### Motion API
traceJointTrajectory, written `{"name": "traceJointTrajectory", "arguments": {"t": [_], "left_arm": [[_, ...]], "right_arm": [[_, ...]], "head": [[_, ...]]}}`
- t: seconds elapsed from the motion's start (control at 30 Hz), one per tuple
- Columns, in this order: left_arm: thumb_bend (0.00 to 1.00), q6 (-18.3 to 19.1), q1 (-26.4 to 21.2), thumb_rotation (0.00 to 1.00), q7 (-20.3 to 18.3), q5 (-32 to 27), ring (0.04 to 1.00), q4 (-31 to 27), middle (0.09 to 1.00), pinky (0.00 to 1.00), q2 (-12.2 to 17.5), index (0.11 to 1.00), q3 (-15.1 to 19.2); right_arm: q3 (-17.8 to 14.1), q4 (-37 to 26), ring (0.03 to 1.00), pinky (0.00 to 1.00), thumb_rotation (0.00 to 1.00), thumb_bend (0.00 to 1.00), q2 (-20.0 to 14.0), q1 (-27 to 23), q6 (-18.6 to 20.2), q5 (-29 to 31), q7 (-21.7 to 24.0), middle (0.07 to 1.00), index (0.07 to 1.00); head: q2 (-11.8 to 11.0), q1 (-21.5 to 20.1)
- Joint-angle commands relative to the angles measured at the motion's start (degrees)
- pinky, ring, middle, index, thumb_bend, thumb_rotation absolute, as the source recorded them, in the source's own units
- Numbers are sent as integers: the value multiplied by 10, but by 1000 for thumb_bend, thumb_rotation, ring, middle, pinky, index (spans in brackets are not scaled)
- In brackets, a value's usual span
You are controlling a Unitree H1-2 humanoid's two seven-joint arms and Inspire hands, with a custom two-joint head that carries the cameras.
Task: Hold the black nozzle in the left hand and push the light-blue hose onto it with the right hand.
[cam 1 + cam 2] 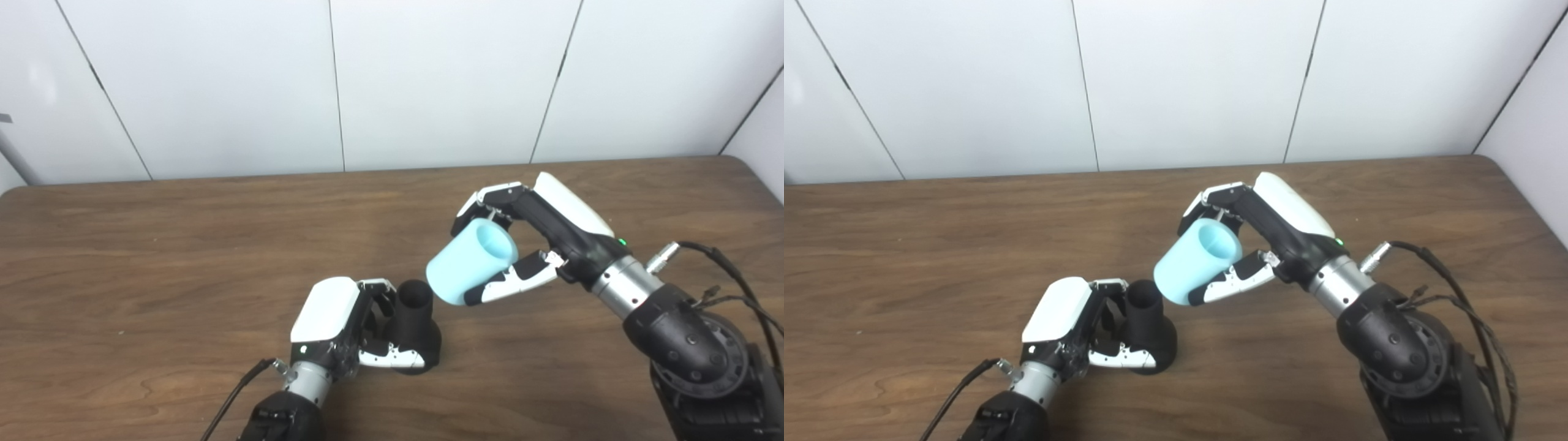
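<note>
The black nozzle [416, 324] stands on the table [153, 245] with its narrow neck pointing up and its wide base down. My left hand [343, 327] is shut on it, fingers and thumb wrapped around the base from the left. The light-blue hose [468, 260], a short thick tube, is held in the air just right of and above the nozzle's mouth, tilted with its lower end toward it. My right hand [533, 239] is shut on the hose, fingers over the top and thumb underneath. A small gap separates hose and nozzle.
The brown wooden table reaches back to a white panelled wall [429, 79]. Black cables [735, 275] trail from the right arm near the table's right edge. A cable [236, 389] also runs from the left wrist.
</note>
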Motion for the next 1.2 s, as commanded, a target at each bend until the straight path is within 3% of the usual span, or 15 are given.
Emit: {"name": "traceJointTrajectory", "arguments": {"t": [0.0,0.27,0.43,0.8,0.97,1.17], "left_arm": [[500,29,41,0,-65,3,444,36,524,440,13,471,-22],[498,29,40,0,-66,3,472,34,538,453,15,465,-24],[502,33,40,0,-69,7,428,34,512,414,14,476,-26],[499,32,39,0,-67,10,455,35,537,442,13,469,-29],[503,31,39,0,-66,13,418,35,497,408,13,478,-31],[501,36,39,0,-70,14,440,33,522,424,12,474,-31]], "right_arm": [[0,-16,404,373,0,501,0,-17,-12,-13,-10,502,501],[6,-8,381,331,0,493,19,-6,-22,-14,-19,493,544],[11,-4,383,374,0,496,26,-3,-22,-18,-18,496,536],[18,6,384,374,0,496,30,3,-32,-6,-16,496,533],[22,7,384,393,0,497,35,5,-28,-4,-16,496,534],[22,2,383,374,0,496,36,2,-16,1,-9,494,532]], "head": [[1,-1],[3,-1],[5,0],[7,1],[8,3],[11,3]]}}
